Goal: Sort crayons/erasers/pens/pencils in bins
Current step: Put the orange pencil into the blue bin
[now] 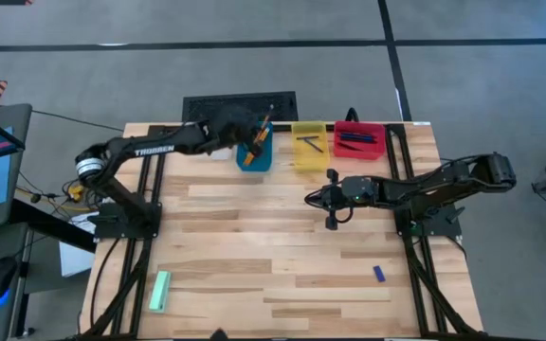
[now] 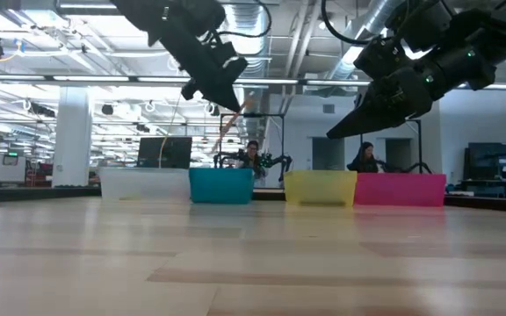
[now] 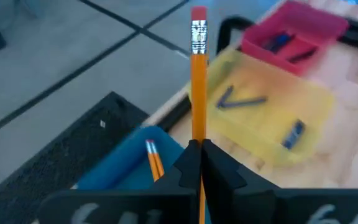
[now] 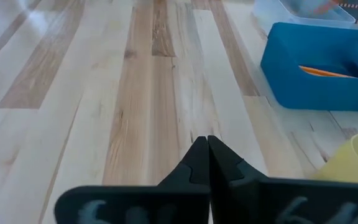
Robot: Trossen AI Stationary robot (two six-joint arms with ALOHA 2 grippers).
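My left gripper (image 1: 254, 135) hangs over the blue bin (image 1: 255, 157) at the table's far edge, shut on an orange pencil (image 3: 198, 93). More orange pencils (image 3: 154, 158) lie in the blue bin. The yellow bin (image 1: 309, 145) holds dark pens (image 3: 241, 99), and the red bin (image 1: 358, 140) holds dark items too. The left arm mostly hides the clear bin (image 2: 144, 183). A blue eraser (image 1: 379, 274) lies flat near the table's right near corner. My right gripper (image 1: 330, 201) is shut, in mid-table above the bare wood. My left gripper pinches the pencil's shaft (image 3: 199, 138) between its two fingers. The pink eraser end (image 3: 198, 15) stands out well past the fingertips. The pencil is lifted and tilted above the blue bin (image 3: 123, 168); where its other end is does not show.
A pale green block (image 1: 160, 290) lies near the table's left near corner. The four bins stand in a row along the far edge, next to a black grid mat (image 1: 240, 102). Wide bare wood (image 4: 135, 93) lies between the bins and the near edge. People sit in the room behind.
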